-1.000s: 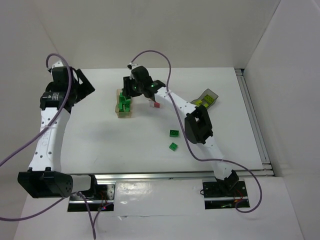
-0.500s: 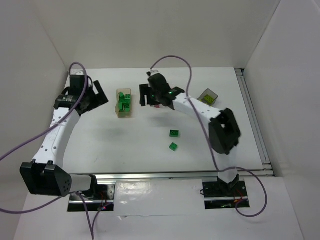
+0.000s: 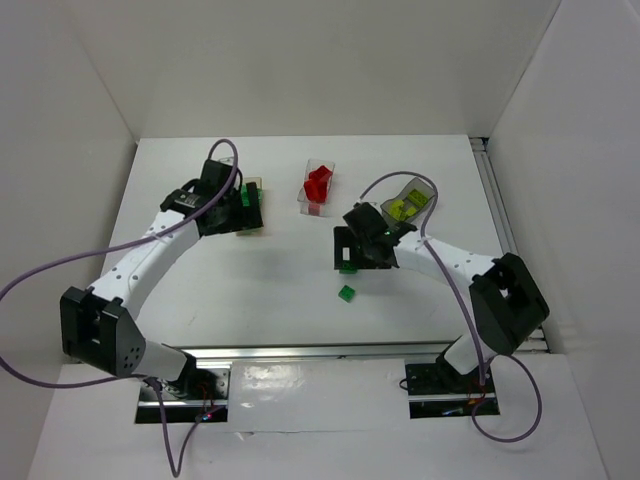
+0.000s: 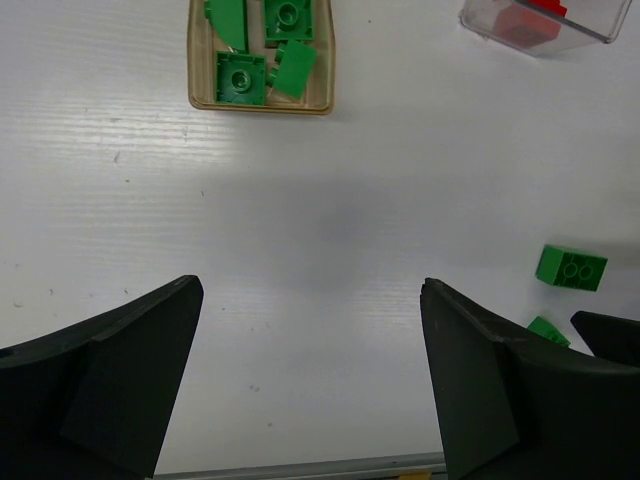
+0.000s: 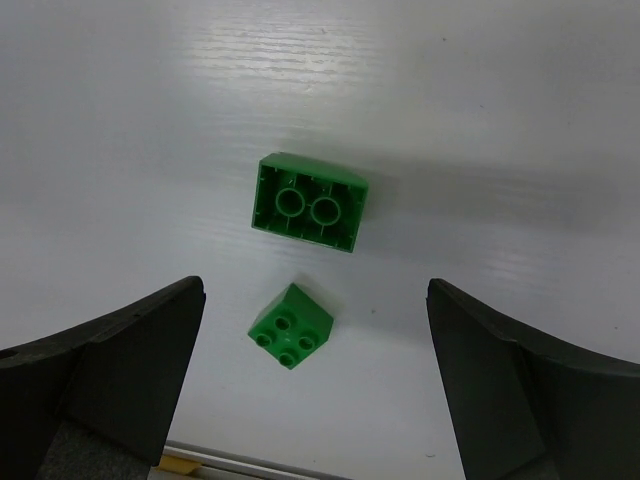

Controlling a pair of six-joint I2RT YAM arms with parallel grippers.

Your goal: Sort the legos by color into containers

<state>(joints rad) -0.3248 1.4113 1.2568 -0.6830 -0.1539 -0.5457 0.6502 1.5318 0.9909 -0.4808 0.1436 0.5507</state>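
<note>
White walls (image 3: 300, 70) stand round the white table (image 3: 230, 290). Near its back edge, green bricks (image 4: 242, 78) lie in the tan see-through box (image 4: 258, 104), red bricks (image 3: 318, 183) in the clear plastic box (image 4: 590, 27), and yellow-green bricks (image 3: 400, 207) in the dark see-through box (image 3: 422, 186). Two loose green bricks (image 5: 308, 203) are left mid-table, under the right gripper (image 5: 313, 290), spread wide. The left gripper (image 4: 310, 290) is spread too, empty.
</note>
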